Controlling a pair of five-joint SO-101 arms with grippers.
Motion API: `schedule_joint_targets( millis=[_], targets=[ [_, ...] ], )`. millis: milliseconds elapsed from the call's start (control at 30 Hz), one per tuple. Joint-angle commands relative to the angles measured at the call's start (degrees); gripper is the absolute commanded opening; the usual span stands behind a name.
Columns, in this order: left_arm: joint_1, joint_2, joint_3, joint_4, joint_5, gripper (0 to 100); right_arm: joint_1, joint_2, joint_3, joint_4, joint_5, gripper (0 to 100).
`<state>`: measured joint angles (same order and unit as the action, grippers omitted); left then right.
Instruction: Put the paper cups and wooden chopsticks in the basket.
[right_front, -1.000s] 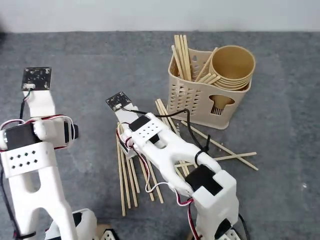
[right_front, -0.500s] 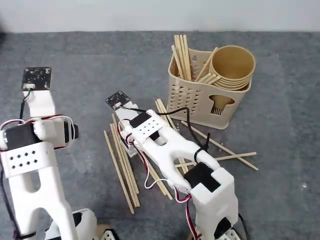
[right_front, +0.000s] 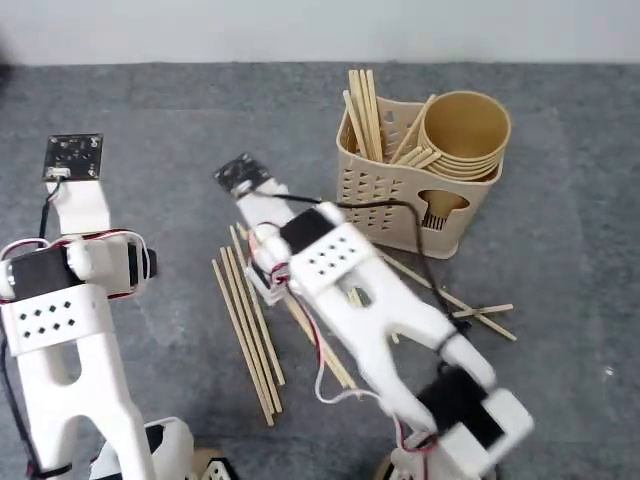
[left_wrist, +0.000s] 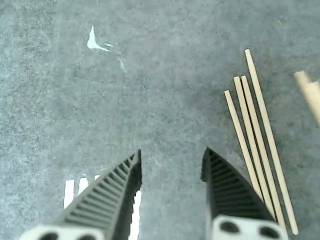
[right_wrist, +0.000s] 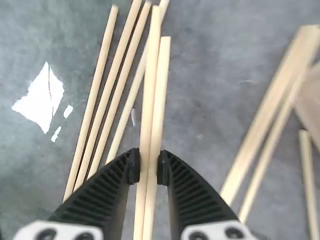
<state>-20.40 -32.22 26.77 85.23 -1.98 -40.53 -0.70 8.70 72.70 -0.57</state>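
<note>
The beige slotted basket (right_front: 400, 200) stands at the back right and holds stacked paper cups (right_front: 466, 130) and several upright wooden chopsticks (right_front: 362, 105). My right gripper (right_wrist: 147, 164) is shut on two chopsticks (right_wrist: 154, 100), which run straight out between its fingers above the grey mat. In the high view that right gripper (right_front: 266, 277) sits left of the basket, over a fan of loose chopsticks (right_front: 245, 330). My left gripper (left_wrist: 171, 165) hangs open over bare mat, with four chopsticks (left_wrist: 255, 145) lying to one side of it.
More chopsticks (right_front: 470, 312) lie crossed on the mat in front of the basket. The left arm (right_front: 75, 270) stands at the left edge. A pale wall borders the mat at the back. White scraps (right_wrist: 40, 97) mark the mat.
The right arm has risen, its gripper holding chopsticks. The loose bundle on the mat shifted left and fanned out. The left arm kept still.
</note>
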Motion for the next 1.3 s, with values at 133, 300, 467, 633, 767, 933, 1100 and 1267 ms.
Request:
schedule_joint_targets(
  millis=[133,300,467,633,767,933,1100,1267],
  targets=[
    [5.54,-1.58,-0.22,-0.62,-0.26,19,6.02,-20.00,-0.70,7.16,0.62,0.8],
    [10.73,0.35,-0.84,1.49,0.00,19,12.18,-30.11,-0.53,12.79,0.62,0.8],
    [14.15,12.57,-6.55,2.64,2.29,19,17.19,-38.11,5.89,13.32,1.67,0.8],
    [15.21,27.08,-13.85,2.55,2.37,19,22.81,-48.04,18.99,6.29,2.90,0.8],
    [15.30,36.75,-19.74,2.29,2.37,19,25.01,-57.10,27.60,3.03,4.92,0.8],
    [16.26,46.33,-25.54,2.46,2.37,19,25.10,-63.87,32.97,1.01,5.10,0.8],
    [19.60,52.22,-26.59,2.37,2.55,19,25.19,-64.22,33.58,1.19,5.10,0.8],
    [19.60,56.62,-26.77,2.11,4.31,19,25.27,-64.31,33.58,1.54,5.10,0.8]
  ],
)
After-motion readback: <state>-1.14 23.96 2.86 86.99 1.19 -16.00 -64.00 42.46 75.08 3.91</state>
